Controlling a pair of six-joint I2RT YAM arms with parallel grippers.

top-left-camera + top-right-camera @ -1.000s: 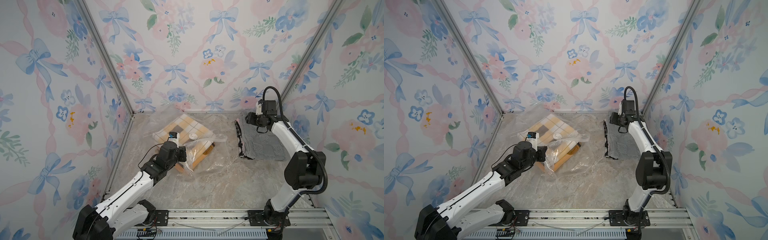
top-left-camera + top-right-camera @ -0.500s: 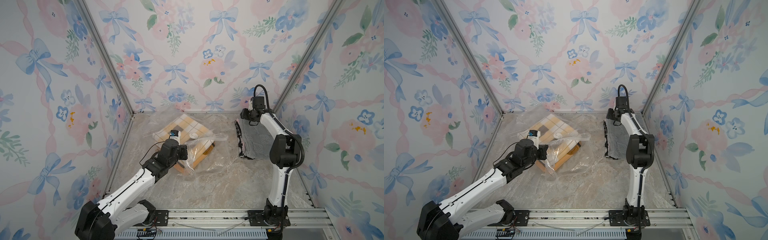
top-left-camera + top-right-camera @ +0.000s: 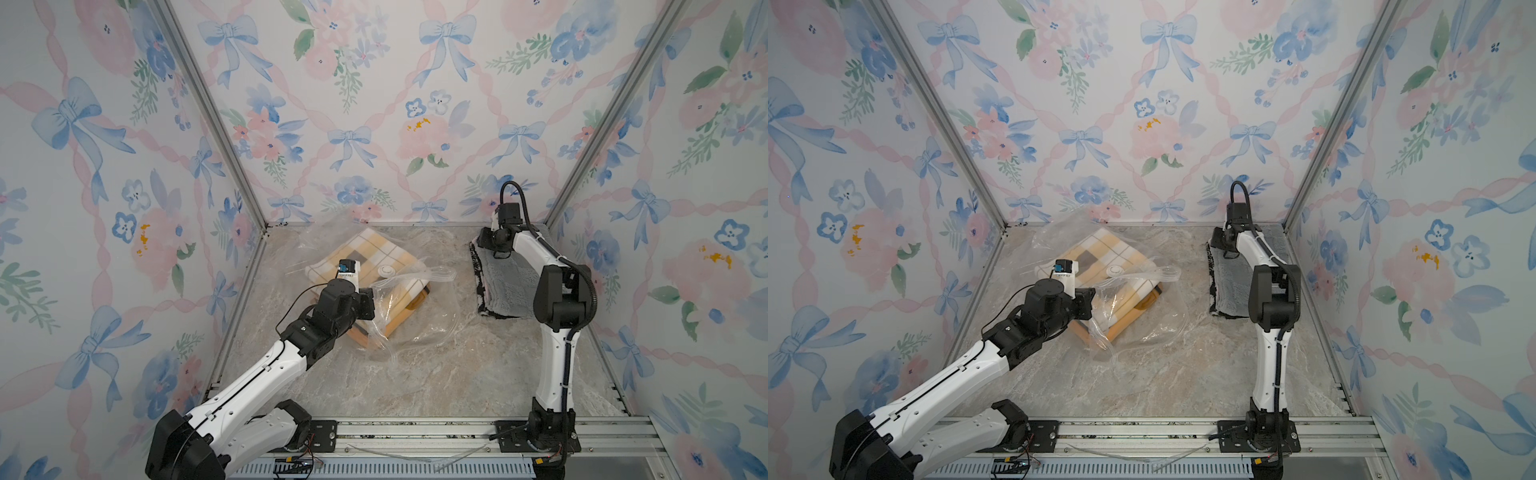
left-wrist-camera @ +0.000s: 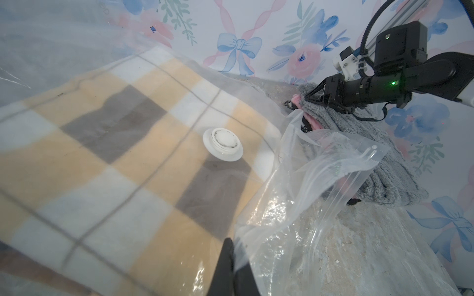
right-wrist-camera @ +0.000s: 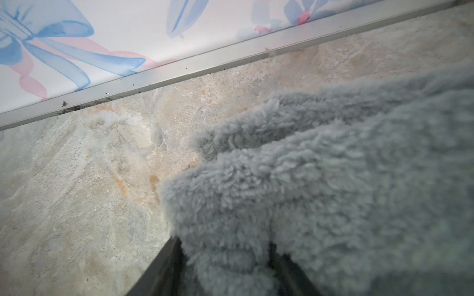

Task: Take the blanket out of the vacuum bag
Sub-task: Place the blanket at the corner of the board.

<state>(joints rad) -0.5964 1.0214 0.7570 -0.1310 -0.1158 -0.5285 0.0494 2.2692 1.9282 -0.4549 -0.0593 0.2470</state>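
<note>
1. Clear film is what the left hand (image 3: 369,305) has: jaws together, pinching the near-left edge of the vacuum bag (image 3: 415,330). It has barely shifted in the last second
2. Inside the bag, under the white valve cap (image 3: 387,271), the checked blanket (image 3: 374,249) still lies folded at the back-left of the counter (image 3: 415,382), so the bag is not yet emptied
3. The bag's zip mouth (image 4: 369,153) flops loose toward the right. Bare counter lies in front of it and between it and the next pile, which I judge is room enough to draw the checked blanket out that way
4. Outside the bag, the grey blanket (image 3: 507,282) lies folded along the right wall
5. The right hand (image 3: 484,242) is clamped on a fleece fold at that blanket's far corner. The change is here: the arm's elbow has swung in from the right wall, while the hand came down to the corner, so it seems busy with this blanket, not the bag
6. The back wall rail is just beyond that hand and the right wall is close beside it, so open room lies only toward the centre
</note>
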